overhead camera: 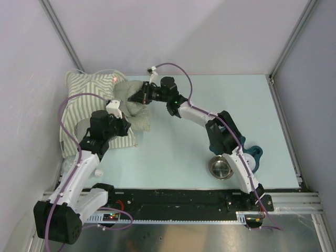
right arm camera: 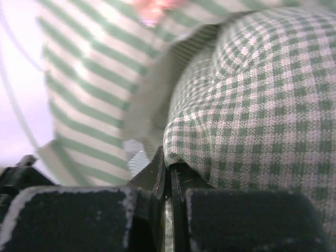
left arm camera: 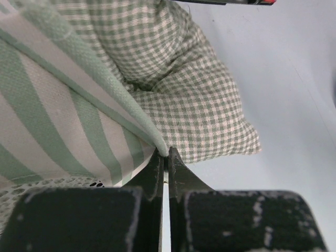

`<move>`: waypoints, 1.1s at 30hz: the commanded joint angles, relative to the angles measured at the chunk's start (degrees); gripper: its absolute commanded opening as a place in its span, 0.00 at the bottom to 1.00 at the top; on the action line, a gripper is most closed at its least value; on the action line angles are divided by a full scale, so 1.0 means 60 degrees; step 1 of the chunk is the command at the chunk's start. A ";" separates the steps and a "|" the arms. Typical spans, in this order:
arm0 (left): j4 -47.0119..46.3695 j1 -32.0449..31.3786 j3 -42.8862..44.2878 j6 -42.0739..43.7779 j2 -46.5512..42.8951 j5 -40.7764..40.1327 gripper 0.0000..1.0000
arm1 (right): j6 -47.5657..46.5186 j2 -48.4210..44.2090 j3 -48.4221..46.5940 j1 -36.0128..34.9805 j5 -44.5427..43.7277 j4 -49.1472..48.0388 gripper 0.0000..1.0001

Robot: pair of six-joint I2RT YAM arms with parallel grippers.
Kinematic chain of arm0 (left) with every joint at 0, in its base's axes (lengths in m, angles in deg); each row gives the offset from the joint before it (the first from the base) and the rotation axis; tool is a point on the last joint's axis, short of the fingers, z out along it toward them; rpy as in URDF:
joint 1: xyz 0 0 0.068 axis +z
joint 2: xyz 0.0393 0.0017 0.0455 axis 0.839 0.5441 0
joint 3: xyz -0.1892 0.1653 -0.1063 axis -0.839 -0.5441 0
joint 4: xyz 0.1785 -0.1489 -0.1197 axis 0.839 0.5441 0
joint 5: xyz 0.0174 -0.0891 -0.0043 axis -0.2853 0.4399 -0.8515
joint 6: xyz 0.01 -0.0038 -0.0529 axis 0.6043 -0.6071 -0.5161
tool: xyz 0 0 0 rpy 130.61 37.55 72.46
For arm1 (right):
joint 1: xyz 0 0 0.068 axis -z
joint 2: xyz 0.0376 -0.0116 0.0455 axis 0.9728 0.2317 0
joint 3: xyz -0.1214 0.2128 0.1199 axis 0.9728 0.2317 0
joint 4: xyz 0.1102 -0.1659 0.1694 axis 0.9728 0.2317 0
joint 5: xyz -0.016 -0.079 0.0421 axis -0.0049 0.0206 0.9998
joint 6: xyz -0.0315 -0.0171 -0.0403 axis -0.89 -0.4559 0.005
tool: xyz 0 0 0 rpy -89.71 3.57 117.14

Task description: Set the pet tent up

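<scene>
Pale blue and walled in grey, the desk (overhead camera: 210, 115) is carrying the pet tent (overhead camera: 84, 97), which is sitting opened out in its far-left corner. We are seeing the left end effector (left arm camera: 164, 156) with its fingers pressed together, pinching the tent's striped hem. We are finding the right end effector (right arm camera: 168, 170) likewise pressed together, nipping a fold at the edge of the checked cushion (right arm camera: 262, 105), which is lying against the tent's right side. Beside the right arm, a metal bowl (overhead camera: 220, 167) is sitting well apart from the fabric.
</scene>
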 commanded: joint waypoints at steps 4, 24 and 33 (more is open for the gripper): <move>0.0206 -0.0111 -0.0211 0.0281 -0.0123 0.0404 0.00 | 0.0597 0.1662 -0.3037 -0.0763 0.1843 0.0485 0.00; 0.0192 -0.0111 -0.0151 0.0262 -0.0167 0.0391 0.00 | 0.2787 0.1183 -0.1715 -0.0022 0.0632 0.1640 0.66; 0.0207 -0.0126 0.0418 0.0623 0.0079 0.0422 0.00 | 0.1486 -0.2457 0.2730 0.1165 -0.0497 0.1462 0.92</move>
